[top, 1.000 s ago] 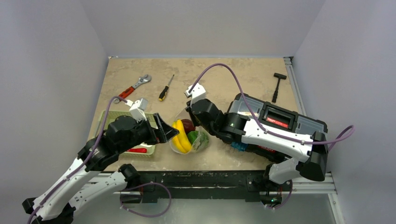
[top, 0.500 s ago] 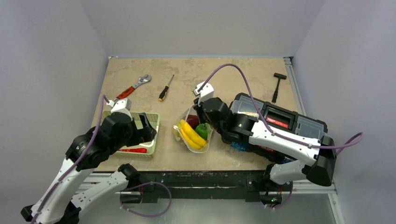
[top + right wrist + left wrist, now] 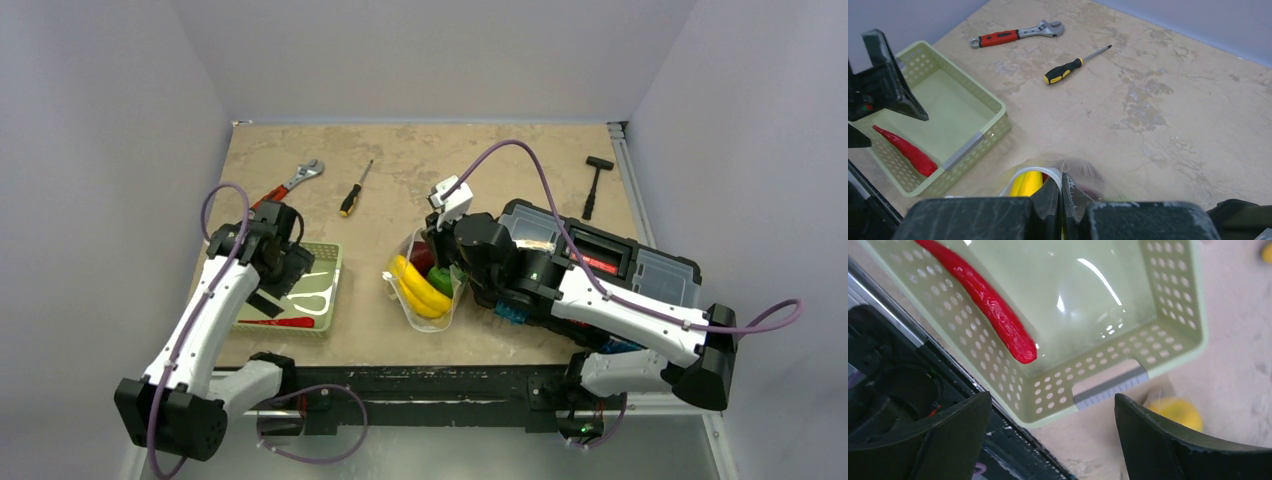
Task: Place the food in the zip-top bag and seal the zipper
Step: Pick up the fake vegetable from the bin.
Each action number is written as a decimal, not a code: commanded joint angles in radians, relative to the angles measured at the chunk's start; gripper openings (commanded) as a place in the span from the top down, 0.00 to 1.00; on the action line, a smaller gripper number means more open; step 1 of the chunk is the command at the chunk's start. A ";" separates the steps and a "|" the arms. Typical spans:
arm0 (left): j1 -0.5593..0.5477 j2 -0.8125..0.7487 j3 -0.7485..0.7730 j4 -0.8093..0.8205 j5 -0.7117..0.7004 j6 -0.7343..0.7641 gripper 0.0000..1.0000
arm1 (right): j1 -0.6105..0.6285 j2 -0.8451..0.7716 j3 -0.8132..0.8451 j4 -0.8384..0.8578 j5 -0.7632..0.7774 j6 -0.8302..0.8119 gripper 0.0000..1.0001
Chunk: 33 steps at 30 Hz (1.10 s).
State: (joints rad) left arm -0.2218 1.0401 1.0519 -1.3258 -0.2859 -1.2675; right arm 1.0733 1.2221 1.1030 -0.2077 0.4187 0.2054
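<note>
Over the pale green basket (image 3: 335, 270), on your left side, the left gripper (image 3: 1053, 397) hangs with its jaws spread wide and nothing between them; its wrist view looks straight down into the basket's near corner. One item lies inside: the long red chilli (image 3: 993, 305), flat on the basket floor along the wall nearest the arm bases; it is untouched.

Right of the basket, near mid-table, the right gripper (image 3: 1062, 185) is clenched tight on the upper edge of the zip-top bag (image 3: 445, 305), so the bag hangs from its fingers with its bottom resting on the table (image 3: 500, 150). Food already in the bag: yellow bananas (image 3: 412, 288) on the left, a green piece (image 3: 440, 280) beside them, a dark maroon piece (image 3: 422, 258) behind; you cannot tell from these views whether the zipper is pressed together.

Right forearm lies across the black toolbox (image 3: 600, 260). Far side of the table: wrench (image 3: 290, 185), screwdriver (image 3: 355, 190), hammer (image 3: 596, 185); all lie well apart from both grippers.
</note>
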 commanded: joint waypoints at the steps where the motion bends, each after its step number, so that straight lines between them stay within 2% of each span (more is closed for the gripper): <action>1: 0.086 0.035 -0.109 0.035 0.061 -0.226 0.10 | -0.001 -0.047 0.002 0.087 -0.017 -0.004 1.00; 4: 0.127 0.036 -0.194 0.105 0.108 -0.301 0.16 | -0.001 -0.047 -0.002 0.088 -0.018 -0.004 1.00; 8: 0.138 0.052 -0.248 0.130 0.082 -0.362 0.19 | -0.002 -0.043 0.001 0.085 -0.023 -0.004 1.00; 15: 0.154 0.127 -0.279 0.176 0.092 -0.371 0.26 | -0.001 -0.033 0.008 0.078 -0.031 -0.004 1.00; 22: 0.156 0.112 -0.292 0.118 0.057 -0.371 0.25 | -0.001 -0.029 0.010 0.075 -0.017 -0.006 1.00; 30: 0.155 0.149 -0.375 0.218 0.087 -0.393 0.27 | -0.001 -0.001 0.023 0.073 -0.029 -0.006 1.00; 33: 0.156 0.161 -0.410 0.278 0.097 -0.406 0.32 | -0.001 0.002 0.024 0.074 -0.027 -0.006 1.00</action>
State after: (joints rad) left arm -0.0738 1.1877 0.6750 -1.1240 -0.1944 -1.6318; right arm 1.0733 1.2274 1.0950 -0.1978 0.3973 0.2054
